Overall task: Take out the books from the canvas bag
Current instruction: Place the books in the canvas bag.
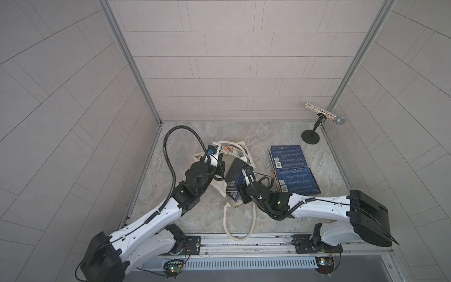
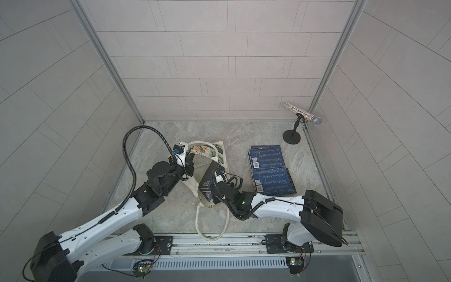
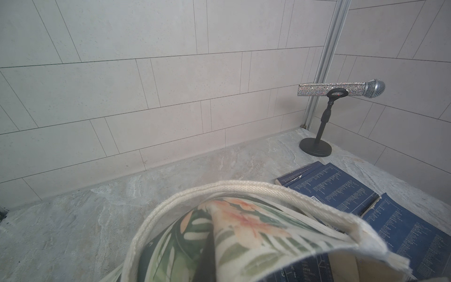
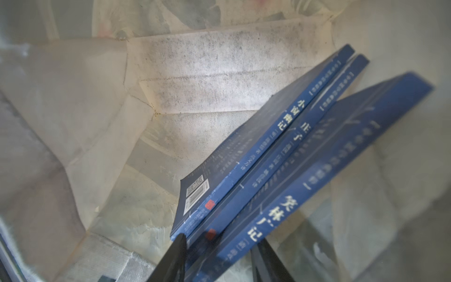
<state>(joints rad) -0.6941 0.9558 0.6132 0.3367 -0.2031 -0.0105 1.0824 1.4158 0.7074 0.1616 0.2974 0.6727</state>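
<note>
Right wrist view: reaches inside the canvas bag [image 4: 195,73] with the right gripper [image 4: 220,240], parted fingers straddling the corner of three navy books [image 4: 280,146] leaning there; cannot tell whether clamped. Pinches the bag rim tight in the left gripper [image 1: 220,168], holding the mouth open for access. Shows other books [image 1: 291,168] stacked on the table [image 1: 202,219], well apart.

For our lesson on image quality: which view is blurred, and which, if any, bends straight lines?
Right wrist view: the nearest book and the fingers are blurred. Both top views: wall tile lines stay straight near the edges. Left wrist view: the microphone is sharp.
</note>
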